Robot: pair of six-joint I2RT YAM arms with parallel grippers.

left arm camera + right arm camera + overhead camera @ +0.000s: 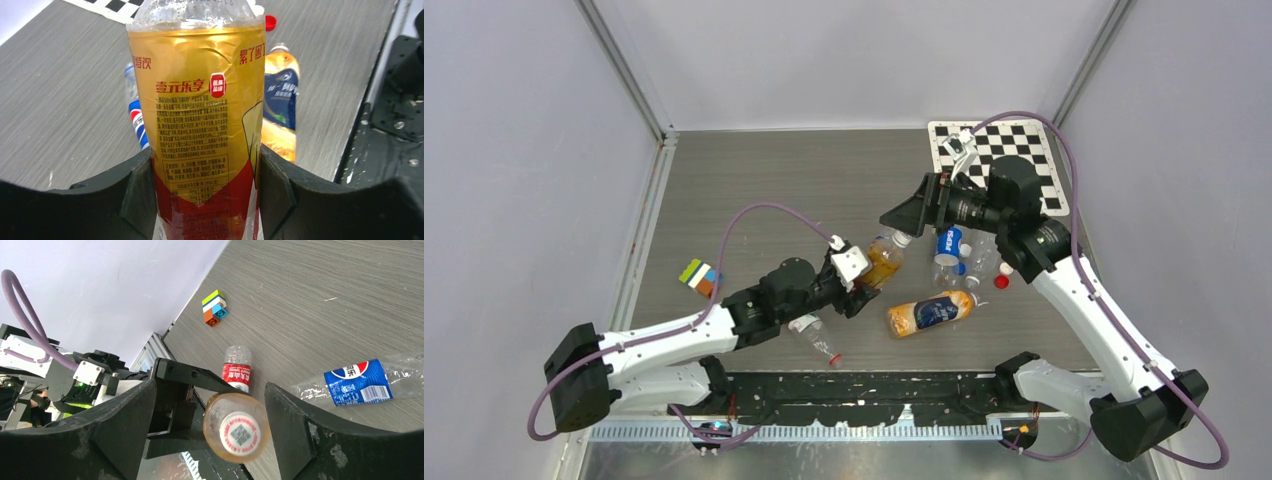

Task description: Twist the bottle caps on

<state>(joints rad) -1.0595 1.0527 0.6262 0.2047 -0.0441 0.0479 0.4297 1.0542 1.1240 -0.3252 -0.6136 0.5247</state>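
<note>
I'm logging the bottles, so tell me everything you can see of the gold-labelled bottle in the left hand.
The gold-labelled bottle is clear thin plastic with a creased gold and red wrap printed in Chinese. The left hand clamps its lower body, neck pointing at the right hand, whose open fingers flank its white cap without touching. How tight the cap sits cannot be told.

Your left arm (674,335) is stretching low toward 2 o'clock, and your left hand (867,272) is clamping a bottle (200,100) between its fingers. Your right arm (1089,300) is reaching toward 11 o'clock, your right wrist (1009,200) is bending to 9 o'clock, and your right hand (894,226) is holding its fingers spread wide, gripping nothing.
</note>
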